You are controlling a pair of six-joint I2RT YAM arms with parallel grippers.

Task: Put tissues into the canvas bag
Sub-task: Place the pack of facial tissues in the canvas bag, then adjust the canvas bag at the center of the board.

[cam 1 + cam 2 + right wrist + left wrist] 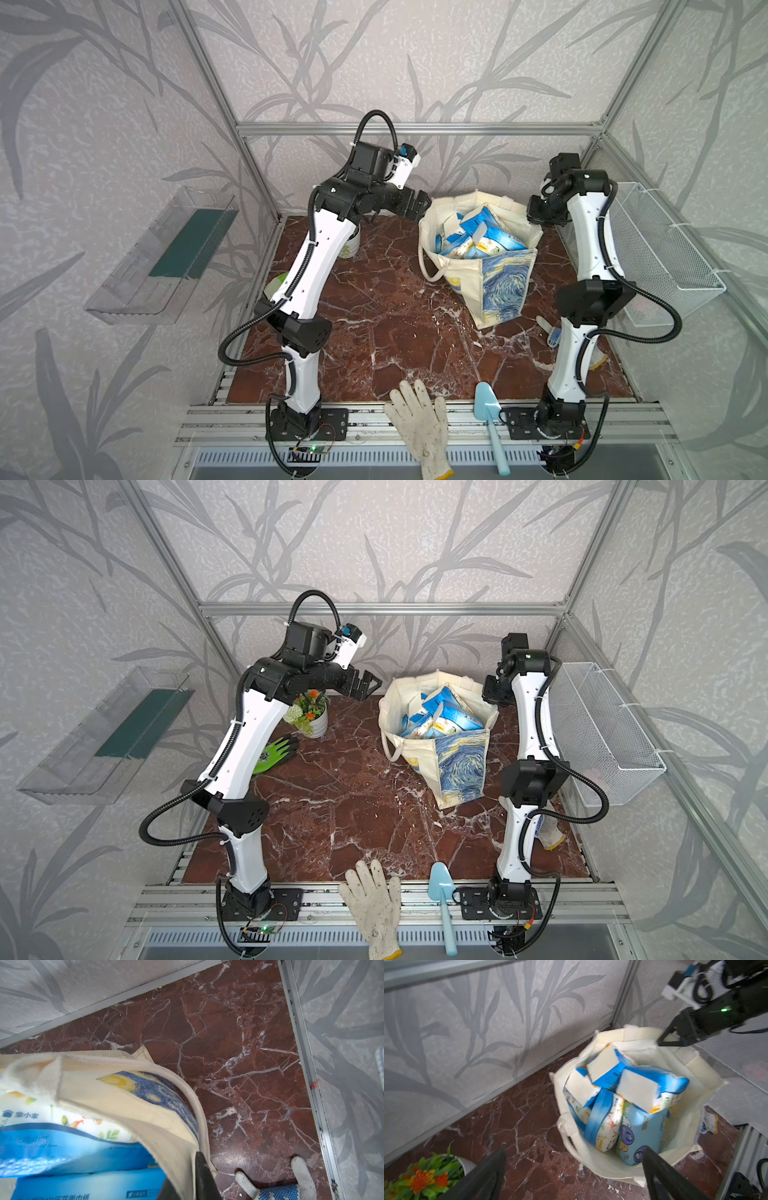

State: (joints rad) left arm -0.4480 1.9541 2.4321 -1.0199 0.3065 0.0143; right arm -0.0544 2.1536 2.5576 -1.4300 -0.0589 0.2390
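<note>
The canvas bag (503, 286) (461, 766) stands open at the back right of the marble table, its blue swirl print facing front. Several blue-and-white tissues (478, 237) (440, 719) (623, 1105) lie piled inside, reaching the rim. My left gripper (419, 203) (574, 1152) hangs open and empty just left of the bag's mouth. My right gripper (536, 216) (187, 1178) is at the bag's far right corner, jaws pinched on the cream rim fabric (166, 1126), with a tissue pack (62, 1147) just inside.
A flower pot (311, 712) (425, 1176) and green glove (276, 752) sit back left. A white work glove (417, 424) and blue trowel (490, 419) overhang the front edge. A dotted glove (278, 1186) lies right of the bag. A wire mesh basket (665, 253) hangs on the right wall.
</note>
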